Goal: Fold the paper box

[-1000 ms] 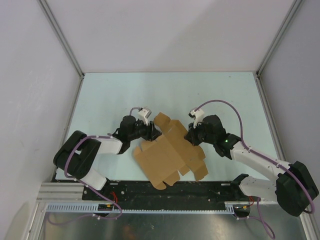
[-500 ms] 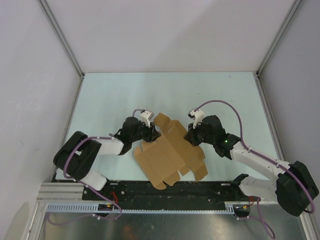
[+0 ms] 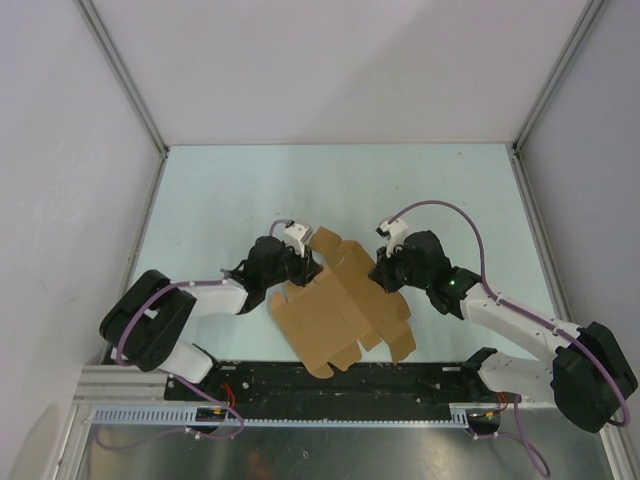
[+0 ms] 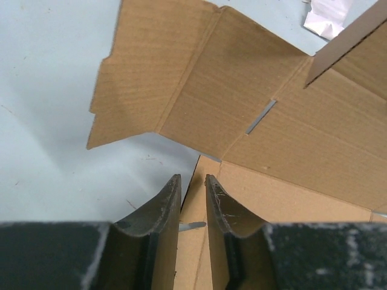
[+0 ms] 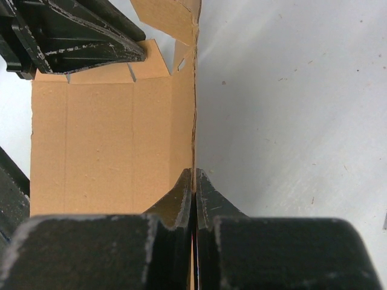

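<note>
On table (image 3: 220,200), unfolded tan paper box (image 3: 340,310)

Three eyes on my work: one high behind me, one riding on each wrist.

The top camera sits above and behind my arms and looks down and forward from far off. It takes in the whole table (image 3: 220,190), with the near edge at 6 o'clock, the far edge at 12 and the paper box (image 3: 340,305) at centre. My left wrist camera sits close behind my left gripper (image 4: 192,179), whose fingers rise from 6 o'clock. It sees the box from 12 to 4 and bare table from 8 to 11. My right wrist camera looks past my right gripper (image 5: 193,174) just as closely, with the box from 9 to 12 and table at 3. All three views share the box. The right wrist view also catches black parts of my left gripper at 10 o'clock.
</note>
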